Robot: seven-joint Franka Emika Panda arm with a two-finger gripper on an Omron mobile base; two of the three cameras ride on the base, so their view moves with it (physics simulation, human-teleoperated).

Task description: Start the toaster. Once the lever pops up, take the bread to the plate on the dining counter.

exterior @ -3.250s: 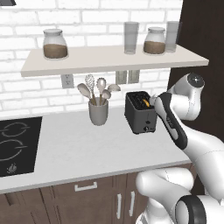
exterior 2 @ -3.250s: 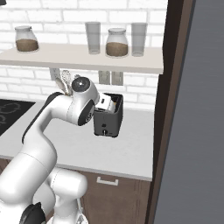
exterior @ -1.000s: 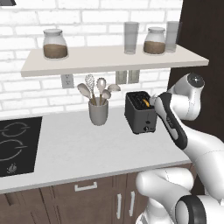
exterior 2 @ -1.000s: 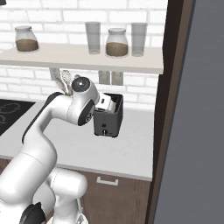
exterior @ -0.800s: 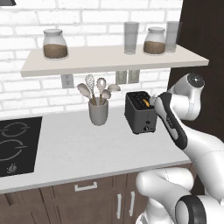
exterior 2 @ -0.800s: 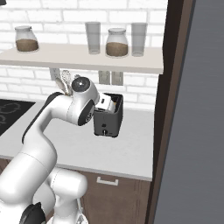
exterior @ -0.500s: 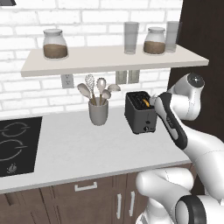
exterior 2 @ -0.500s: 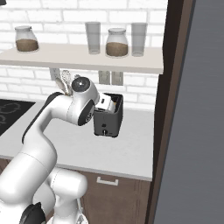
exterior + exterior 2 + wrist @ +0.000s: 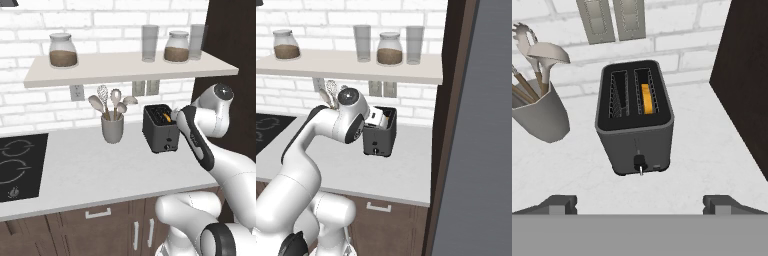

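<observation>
I hold my claw [image 9: 640, 202] wide open and empty just in front of the small black boxy two-slot toaster [image 9: 635, 116] on the white tabletop [image 9: 712, 155], lined up because the yellow-tan bread slice [image 9: 646, 98] sits in its right-hand slot ahead.

The toaster [image 9: 635, 120] stands upright on the white worktop, a small black box with two long slots on top, close to the brick wall and just beside the dark panel. Its front faces the hand camera, with a small lever knob low on the front at centre. The bread [image 9: 646, 97], yellow-orange here, sits on edge deep in the right-hand slot as the hand view shows it; the other slot holds bare wire. From the left base view, the toaster [image 9: 159, 128] shows the same yellow in its top.
</observation>
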